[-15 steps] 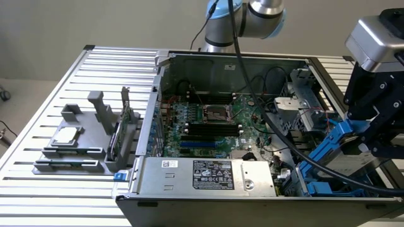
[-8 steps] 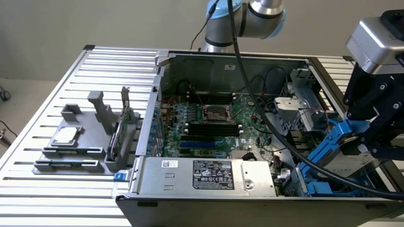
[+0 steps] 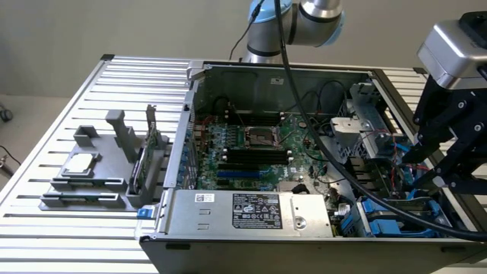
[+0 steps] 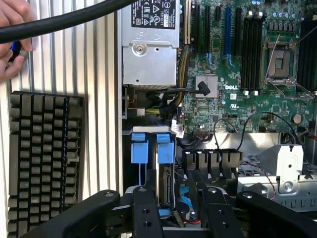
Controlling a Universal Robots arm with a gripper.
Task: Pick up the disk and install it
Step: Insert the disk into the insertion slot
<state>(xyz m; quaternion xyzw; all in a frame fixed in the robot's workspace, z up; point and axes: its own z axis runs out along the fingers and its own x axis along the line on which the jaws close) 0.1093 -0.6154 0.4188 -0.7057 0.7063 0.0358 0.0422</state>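
- Standing on a slatted metal table (image 3: 45, 251): one open computer case (image 3: 199, 85), side panel off, interior exposed.
- Motherboard (image 3: 259, 142): green, flat on the case floor, with black and blue slots and an empty processor socket.
- Power supply (image 3: 251, 211): silver box with a black label, at the case's near edge in the exterior view.
- Gripper (image 3: 435, 168): black, on the arm's end, hanging over the drive bay at the exterior view's right. The jaws are spread and hold nothing.
- The disk (image 4: 165, 186): silver-grey edge under a bright blue carrier tab, standing on edge in a slot of the drive bay. In the wrist view it sits in the gap between the two fingers (image 4: 144, 210), just beside one and well apart from the other.
- Second blue carrier tab (image 4: 139, 148): just beside the disk's own, in the neighbouring slot.
- Black cable (image 4: 64, 20): thick, running across the wrist view above the power supply.
- Grey fixture (image 3: 91, 171): on the table at the exterior view's left, just beside the case, with a small square silver chip (image 3: 80, 164) lying on it.
- Dark keyboard (image 4: 44, 158): flat on the table beside the case.
- Person's hand (image 4: 12, 34): at the table's edge beyond the keyboard, fingers on a small blue item.
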